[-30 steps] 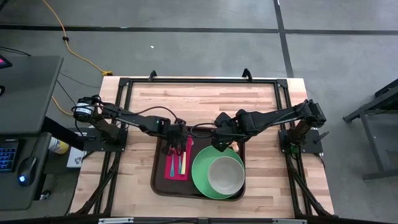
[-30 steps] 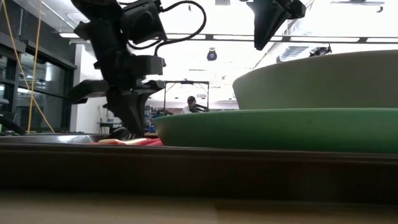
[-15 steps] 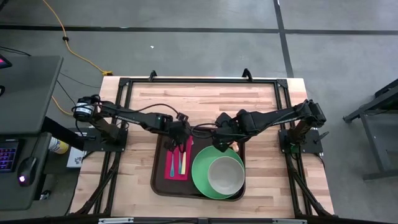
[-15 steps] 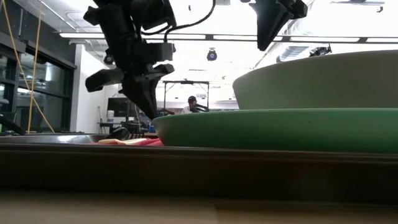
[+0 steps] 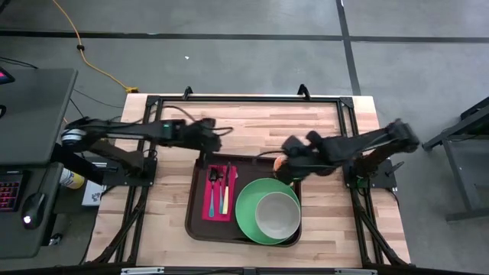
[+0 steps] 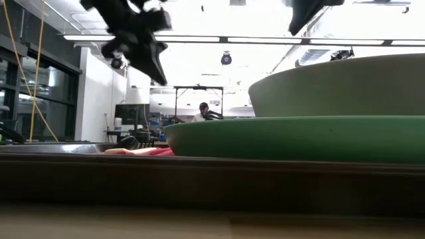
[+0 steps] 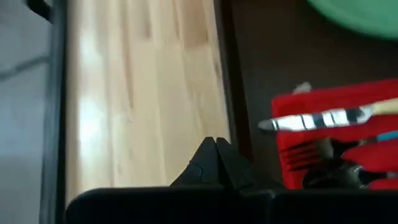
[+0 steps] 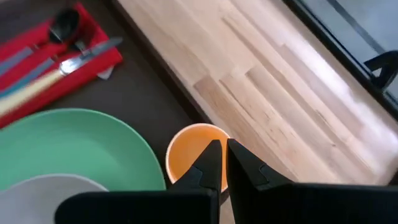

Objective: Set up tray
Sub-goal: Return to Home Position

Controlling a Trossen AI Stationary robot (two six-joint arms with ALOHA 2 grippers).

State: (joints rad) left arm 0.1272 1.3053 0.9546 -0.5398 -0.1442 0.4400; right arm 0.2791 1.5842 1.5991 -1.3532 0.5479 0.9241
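I read the left end effector (image 7: pixel 216 142) as pinched closed and empty, over the table (image 5: pixel 252 122) beside the tray (image 5: pixel 194 202). Right end effector (image 8: pixel 224 144) is nearly closed, empty, above the orange cup (image 8: pixel 185 147).

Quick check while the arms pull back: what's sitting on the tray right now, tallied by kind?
red napkin: 1
spoon: 1
fork: 1
knife: 1
green plate: 1
bowl: 1
orange cup: 1
Total: 7 things on the tray

Left arm (image 5: pixel 130 130) and right arm (image 5: pixel 359 143) are dark, jointed (black-cabled), with pointed jaws.
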